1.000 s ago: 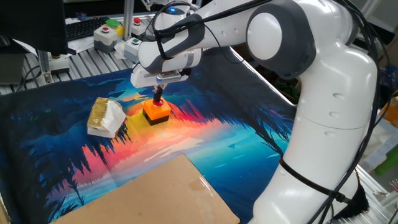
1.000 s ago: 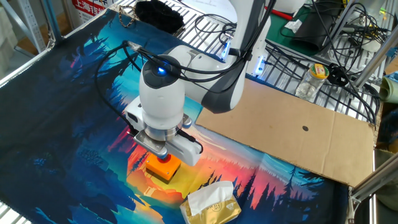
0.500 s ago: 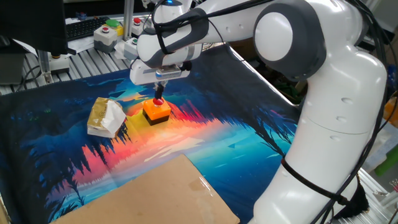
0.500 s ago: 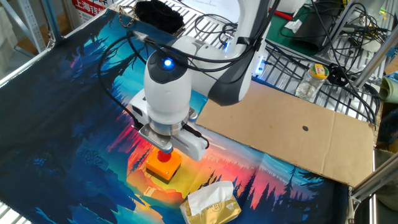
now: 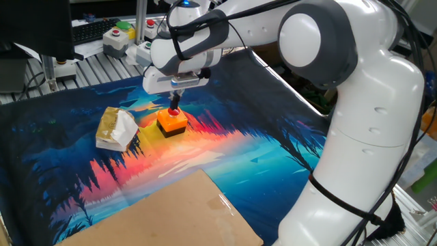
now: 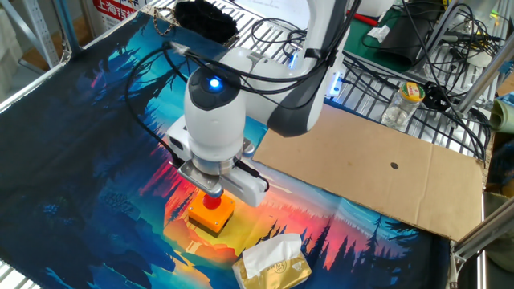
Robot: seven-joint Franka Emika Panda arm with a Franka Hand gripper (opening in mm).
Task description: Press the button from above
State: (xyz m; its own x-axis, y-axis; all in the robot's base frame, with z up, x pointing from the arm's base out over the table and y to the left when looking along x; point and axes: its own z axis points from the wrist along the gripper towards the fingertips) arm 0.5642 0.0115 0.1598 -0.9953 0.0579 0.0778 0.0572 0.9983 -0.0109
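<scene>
Red and domed, the button (image 5: 175,112) sat on its orange box (image 5: 171,123) mid-mat (image 5: 273,157); a tan lump (image 5: 116,129) lay beside it. Directly above hung the gripper (image 5: 175,104), fingertips near the dome; they were shut.

I count one orange box with its red button (image 5: 174,112) under my one claw (image 5: 175,103), and one tan-and-white paper lump (image 5: 116,129) beside it. Behind the mat sit three grey button boxes (image 5: 117,39). One cardboard sheet (image 6: 377,168) lies on the table.
</scene>
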